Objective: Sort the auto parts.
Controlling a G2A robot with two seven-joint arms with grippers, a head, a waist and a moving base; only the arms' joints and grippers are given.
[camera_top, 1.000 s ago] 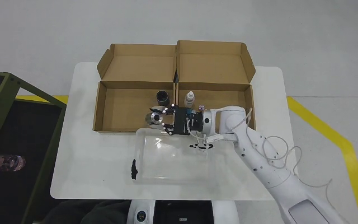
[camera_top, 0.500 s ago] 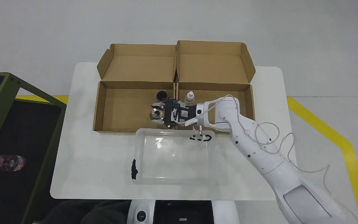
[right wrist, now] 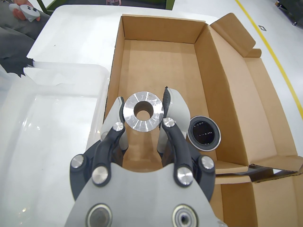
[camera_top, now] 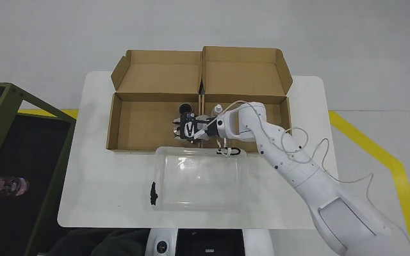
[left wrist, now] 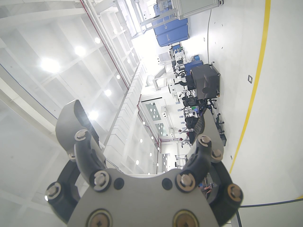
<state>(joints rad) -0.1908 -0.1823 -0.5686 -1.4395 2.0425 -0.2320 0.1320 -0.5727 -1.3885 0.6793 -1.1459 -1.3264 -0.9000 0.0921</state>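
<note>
My right gripper [right wrist: 143, 105] is shut on a silver metal ring with a round hole [right wrist: 144, 114], held over the near end of the left cardboard box [right wrist: 156, 55]. In the top view the right gripper [camera_top: 181, 127] and the silver ring [camera_top: 177, 130] are above the left cardboard box [camera_top: 141, 121] near its right wall. A black cylindrical part with a silver rim [right wrist: 205, 133] stands on the box floor beside the gripper, and the same black part [camera_top: 186, 109] shows in the top view. My left gripper [left wrist: 142, 116] is open, pointing up into the room with nothing between its fingers.
A clear plastic bin [camera_top: 198, 179] sits in front of the boxes, a small black part [camera_top: 153, 192] at its left edge. The right cardboard box [camera_top: 269, 115] holds a small white bottle [camera_top: 218, 112]. The left box's far half is bare. A green frame [camera_top: 25, 109] stands left of the table.
The right gripper has lowered the silver ring over the left box, close to the black cylindrical part.
</note>
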